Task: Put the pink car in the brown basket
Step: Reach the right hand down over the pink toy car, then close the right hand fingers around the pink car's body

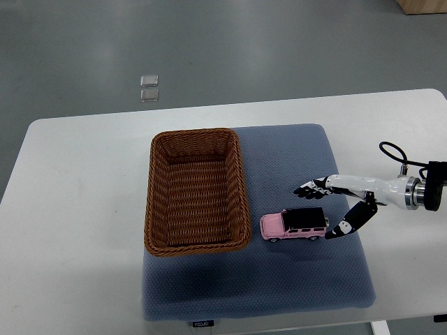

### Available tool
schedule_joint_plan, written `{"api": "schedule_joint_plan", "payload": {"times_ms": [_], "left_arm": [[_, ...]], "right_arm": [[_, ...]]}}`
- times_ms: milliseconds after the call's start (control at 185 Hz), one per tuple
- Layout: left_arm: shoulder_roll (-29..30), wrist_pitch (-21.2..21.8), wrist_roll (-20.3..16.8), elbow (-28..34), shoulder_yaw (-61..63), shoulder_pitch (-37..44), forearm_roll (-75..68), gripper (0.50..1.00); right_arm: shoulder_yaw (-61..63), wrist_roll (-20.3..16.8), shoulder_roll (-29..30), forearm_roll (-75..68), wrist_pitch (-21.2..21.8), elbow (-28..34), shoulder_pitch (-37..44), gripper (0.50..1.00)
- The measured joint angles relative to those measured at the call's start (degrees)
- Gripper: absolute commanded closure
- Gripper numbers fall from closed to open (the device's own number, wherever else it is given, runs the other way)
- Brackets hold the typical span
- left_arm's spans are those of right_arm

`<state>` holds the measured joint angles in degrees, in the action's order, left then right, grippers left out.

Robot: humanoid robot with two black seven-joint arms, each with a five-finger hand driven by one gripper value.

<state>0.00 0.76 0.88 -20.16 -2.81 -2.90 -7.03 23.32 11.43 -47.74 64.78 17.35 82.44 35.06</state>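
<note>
A pink toy car (294, 225) with a black roof lies on the blue-grey mat (279, 279), just right of the brown wicker basket (157, 202). The basket holds nothing. My right hand (325, 207) comes in from the right edge and hovers just right of the car. Its fingers (311, 187) are spread above the car's far side and its thumb (343, 227) sits by the car's right end. It holds nothing. The left arm does not show.
The mat lies on a white table (77, 209). Two small clear squares (149, 88) lie on the grey floor beyond the table's far edge. A black cable (392, 152) loops at my right wrist.
</note>
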Motion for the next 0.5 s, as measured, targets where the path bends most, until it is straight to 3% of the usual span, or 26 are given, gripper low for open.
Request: {"api": "schedule_joint_plan", "payload": {"times_ms": [233, 498], "left_arm": [[0.0, 0.04, 0.0, 0.34, 0.0, 0.0, 0.0, 0.5], [0.0, -0.03, 0.0, 0.47, 0.0, 0.0, 0.0, 0.5]], "right_arm": [[0.16, 0.0, 2.72, 0.82, -2.86, -0.4, -1.79, 0.605], [0.19, 0.07, 5.43, 1.29, -4.64, -1.41, -2.55, 0.671]]}}
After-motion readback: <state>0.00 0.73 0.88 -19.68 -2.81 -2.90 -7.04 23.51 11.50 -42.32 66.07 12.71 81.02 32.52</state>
